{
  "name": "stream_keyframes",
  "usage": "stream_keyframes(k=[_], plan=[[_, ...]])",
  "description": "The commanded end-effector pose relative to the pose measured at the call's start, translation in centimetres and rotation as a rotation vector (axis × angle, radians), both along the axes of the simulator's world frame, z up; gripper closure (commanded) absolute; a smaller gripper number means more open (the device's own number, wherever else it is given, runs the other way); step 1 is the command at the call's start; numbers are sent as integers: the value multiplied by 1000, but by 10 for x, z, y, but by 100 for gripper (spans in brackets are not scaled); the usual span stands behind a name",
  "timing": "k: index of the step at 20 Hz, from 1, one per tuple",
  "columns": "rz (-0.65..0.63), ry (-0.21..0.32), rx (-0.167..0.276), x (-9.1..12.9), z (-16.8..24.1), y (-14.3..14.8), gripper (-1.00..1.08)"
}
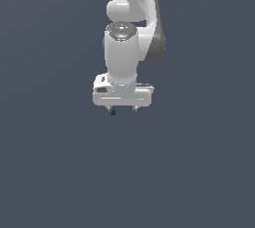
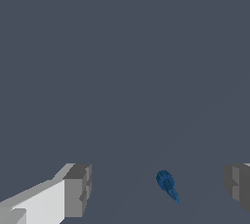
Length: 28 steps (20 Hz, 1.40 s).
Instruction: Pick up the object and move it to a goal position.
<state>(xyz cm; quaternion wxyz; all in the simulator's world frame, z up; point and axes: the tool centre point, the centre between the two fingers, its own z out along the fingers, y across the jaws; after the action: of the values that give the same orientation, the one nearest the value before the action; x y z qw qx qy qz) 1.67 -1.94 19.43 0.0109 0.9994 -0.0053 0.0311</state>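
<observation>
The object [image 1: 112, 112] is a tiny blue roundish blob just under the white gripper [image 1: 122, 108], close to the fingertip on the exterior view's left. In the wrist view the object [image 2: 167, 183] lies in the gap between the two grey fingers [image 2: 78, 191], and it touches neither of them. The gripper [image 2: 157, 189] is open, with its jaws wide apart and the blob much smaller than the gap. I cannot tell whether the fingertips reach the surface. No goal marker shows in either view.
The white arm [image 1: 130, 33] rises straight above the gripper. A plain dark grey-blue surface [image 1: 199, 172] fills both views, with no other objects or edges in sight.
</observation>
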Motion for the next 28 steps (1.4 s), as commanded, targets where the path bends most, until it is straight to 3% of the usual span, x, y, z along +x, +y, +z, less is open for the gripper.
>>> stream_keyframes(k=[1,10,17,23,28], plan=[[0,0,0,0,0,0,-92],[-18,-35,-17,4,17,-28,-92],[-35,-31,-13,0,12,-29,-92],[-112,-15,1,-17,-12,-36,-92],[-225,9,18,-43,-45,-45,-92]])
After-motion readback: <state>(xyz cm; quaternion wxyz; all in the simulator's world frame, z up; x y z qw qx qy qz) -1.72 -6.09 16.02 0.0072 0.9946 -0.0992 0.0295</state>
